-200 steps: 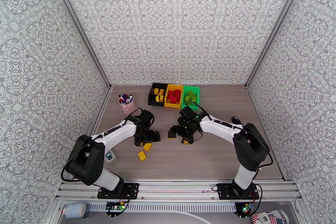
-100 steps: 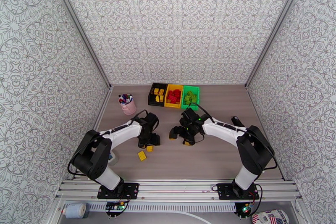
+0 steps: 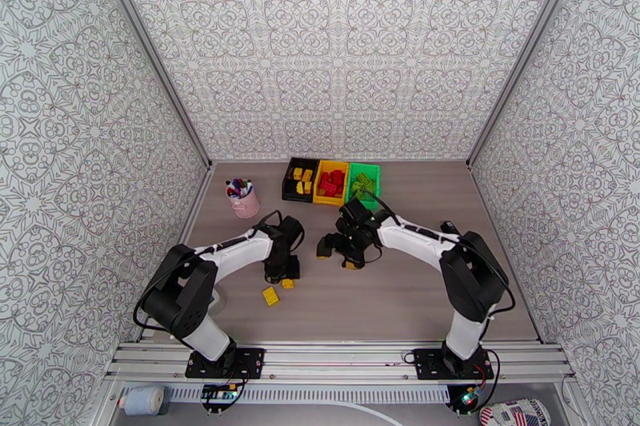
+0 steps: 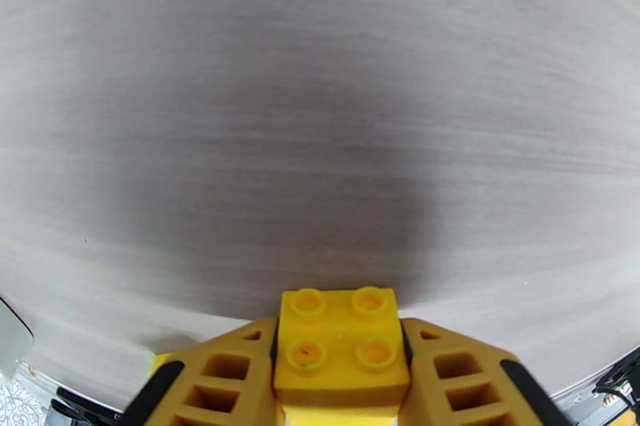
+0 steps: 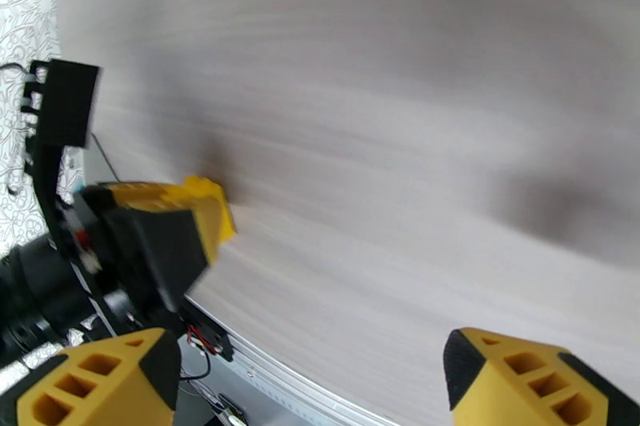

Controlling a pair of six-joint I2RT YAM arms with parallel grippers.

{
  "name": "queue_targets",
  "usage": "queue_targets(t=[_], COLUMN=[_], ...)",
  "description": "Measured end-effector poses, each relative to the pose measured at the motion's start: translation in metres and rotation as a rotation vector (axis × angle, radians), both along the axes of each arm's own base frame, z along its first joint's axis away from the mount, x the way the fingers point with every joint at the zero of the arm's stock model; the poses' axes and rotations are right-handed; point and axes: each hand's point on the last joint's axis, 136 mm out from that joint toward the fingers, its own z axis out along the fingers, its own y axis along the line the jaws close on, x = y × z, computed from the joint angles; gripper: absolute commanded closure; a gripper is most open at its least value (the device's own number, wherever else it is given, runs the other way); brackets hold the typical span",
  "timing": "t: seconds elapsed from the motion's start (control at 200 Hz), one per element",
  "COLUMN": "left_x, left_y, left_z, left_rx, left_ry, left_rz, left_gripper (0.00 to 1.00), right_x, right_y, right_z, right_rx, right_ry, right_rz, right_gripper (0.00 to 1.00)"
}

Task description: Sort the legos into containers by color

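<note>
My left gripper is shut on a yellow two-by-two lego, with a yellow finger against each side of it, low over the table. From above, that gripper and its lego sit left of centre. A second yellow lego lies just beside them. My right gripper stands open with nothing between its wide-set fingers; in the top view it hovers right of the left one. The black bin holds yellow legos, the yellow bin red ones, the green bin green ones.
A pink cup of pens stands at the back left. The left arm's wrist shows at the left of the right wrist view. A small white object lies by the left rail. Bare table stretches to the right and front.
The left gripper has turned and settled onto the yellow lego, which shifted slightly toward the front. The right gripper has drifted a little left and toward the back.
</note>
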Motion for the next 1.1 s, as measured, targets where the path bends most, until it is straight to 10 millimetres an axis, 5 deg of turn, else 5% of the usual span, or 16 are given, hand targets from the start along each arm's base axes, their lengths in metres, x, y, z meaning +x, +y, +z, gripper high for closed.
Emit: queue_targets(t=[0.28, 0.515, 0.755, 1.1], left_x=[0.016, 0.061, 0.103, 0.171], left_y=[0.001, 0.001, 0.0, -0.002], left_z=[0.031, 0.073, 0.113, 0.13], left_rx=[-0.093, -0.214, -0.341, -0.47], left_ry=[-0.079, -0.174, -0.253, -0.31], left_rz=[0.058, 0.138, 0.186, 0.284], left_gripper=[0.68, 0.68, 0.68, 0.68], right_x=[0.026, 0.032, 0.048, 0.06], right_y=[0.023, 0.026, 0.01, -0.025], right_z=[0.027, 0.033, 0.033, 0.044], right_rx=[0.038, 0.044, 0.04, 0.043], right_ry=[-0.054, -0.063, -0.061, -0.079], right_rz=[0.035, 0.032, -0.016, -0.083], right_gripper=[0.09, 0.08, 0.09, 0.08])
